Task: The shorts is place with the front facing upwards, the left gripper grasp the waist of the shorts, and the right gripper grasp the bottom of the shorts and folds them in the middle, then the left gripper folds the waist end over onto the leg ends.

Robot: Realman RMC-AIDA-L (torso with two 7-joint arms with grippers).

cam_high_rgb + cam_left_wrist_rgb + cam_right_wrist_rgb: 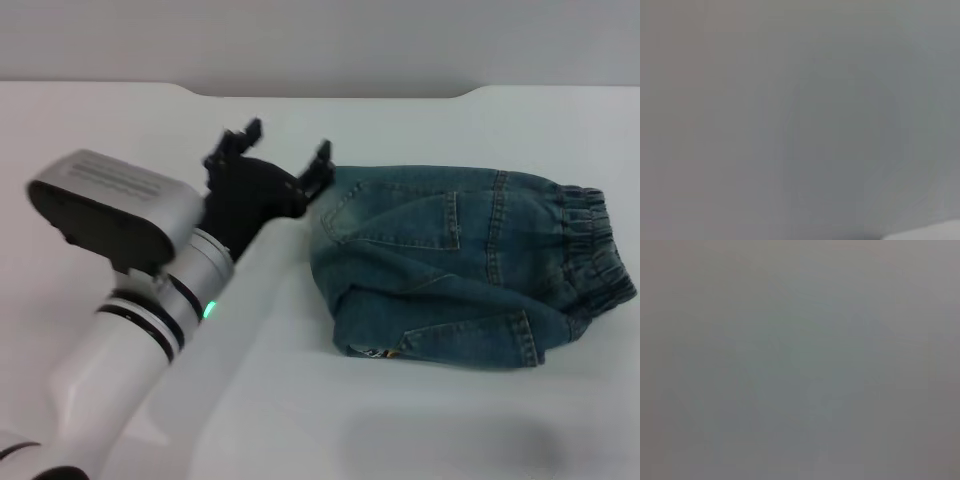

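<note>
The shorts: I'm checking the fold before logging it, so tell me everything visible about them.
The shorts are faded blue denim, lying flat on the white table, apparently folded lengthwise. The ruffled elastic waist points to the robot's right; the other end lies toward the left. Stitched pockets face up, and a small print peeks out at the near edge. The left pincer, fingers open, sits at their far left corner; contact cannot be judged.

The shorts (455, 265) lay right of centre on the tabletop (120, 130), bare around them on the near, far and right sides. The left pincer (288, 158), fingers apart, hung just beside their far-left corner, its arm crossing the near-left tabletop and blocking a pass from that side.
</note>
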